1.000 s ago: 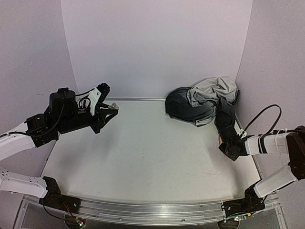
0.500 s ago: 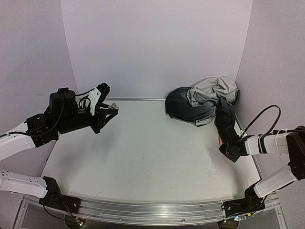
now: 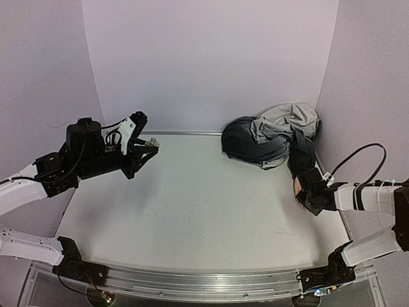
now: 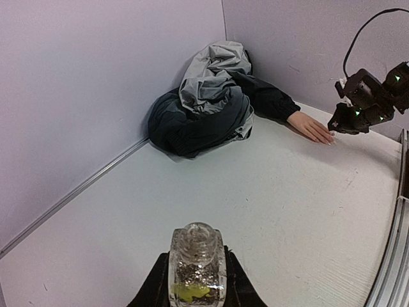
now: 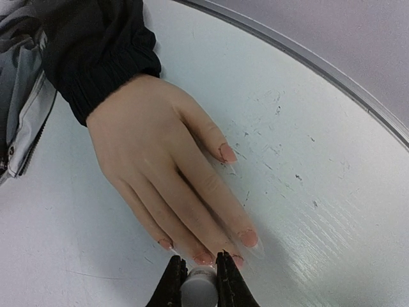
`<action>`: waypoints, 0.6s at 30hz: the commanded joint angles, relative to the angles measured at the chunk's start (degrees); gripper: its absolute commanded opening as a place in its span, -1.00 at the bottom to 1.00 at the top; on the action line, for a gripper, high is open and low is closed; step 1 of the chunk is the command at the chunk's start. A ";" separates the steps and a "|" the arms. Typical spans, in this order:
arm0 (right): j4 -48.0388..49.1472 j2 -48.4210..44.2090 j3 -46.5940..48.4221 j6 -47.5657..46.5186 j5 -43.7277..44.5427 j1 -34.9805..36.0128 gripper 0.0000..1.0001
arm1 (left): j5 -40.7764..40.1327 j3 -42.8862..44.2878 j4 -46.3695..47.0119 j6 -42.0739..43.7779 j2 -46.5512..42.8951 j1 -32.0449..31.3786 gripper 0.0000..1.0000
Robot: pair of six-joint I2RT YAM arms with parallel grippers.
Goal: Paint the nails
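The pale mannequin hand lies flat on the table, palm down, its wrist in a dark jacket sleeve. Its pinkish nails point toward my right gripper. That gripper is shut on a white cap right at the tips of the middle fingers; any brush under the cap is hidden. In the top view the right gripper sits over the hand. My left gripper is shut on a small clear bottle of glittery polish, held above the table at far left.
A crumpled grey and dark jacket is heaped in the back right corner, with the sleeve running down to the hand. Purple walls close in the back and both sides. A metal rail runs along the near edge.
The right gripper has shifted slightly to the right, uncovering more of the mannequin hand, and its cable has swung to the right. The left arm and bottle have not moved.
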 commanded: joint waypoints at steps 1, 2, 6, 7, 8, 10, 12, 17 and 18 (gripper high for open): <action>-0.11 -0.75 -0.16 -0.18 2.12 -0.34 -1.00 | 0.68 0.32 2.59 -0.47 -1.47 0.20 -1.00; 0.14 -0.28 0.08 -0.27 2.20 -0.28 -1.00 | 0.72 0.36 2.59 -0.49 -1.50 0.19 -1.00; 1.35 1.06 0.42 -0.71 2.46 -0.42 -1.00 | 0.58 0.25 2.59 -0.45 -1.52 0.19 -1.00; 1.56 1.16 0.51 -0.75 2.65 -0.41 -1.00 | 0.49 0.30 2.59 -0.41 -1.58 0.21 -1.00; 1.69 1.29 0.55 -0.81 2.93 -0.39 -1.00 | 0.51 0.31 2.59 -0.38 -1.62 0.23 -1.00; 1.79 1.45 0.64 -0.85 3.16 -0.48 -1.00 | 0.48 0.31 2.59 -0.34 -1.67 0.19 -1.00; 1.86 1.83 0.71 -0.85 3.22 -0.59 -1.00 | 0.43 0.30 2.62 -0.36 -1.68 0.15 -1.00; 2.08 2.90 0.98 -0.86 3.21 -0.75 -1.00 | 0.42 0.27 2.50 -0.27 -1.68 0.24 -1.00; 2.08 3.08 1.03 -0.80 3.24 -0.82 -1.00 | 0.35 0.28 2.50 -0.23 -1.67 0.25 -1.00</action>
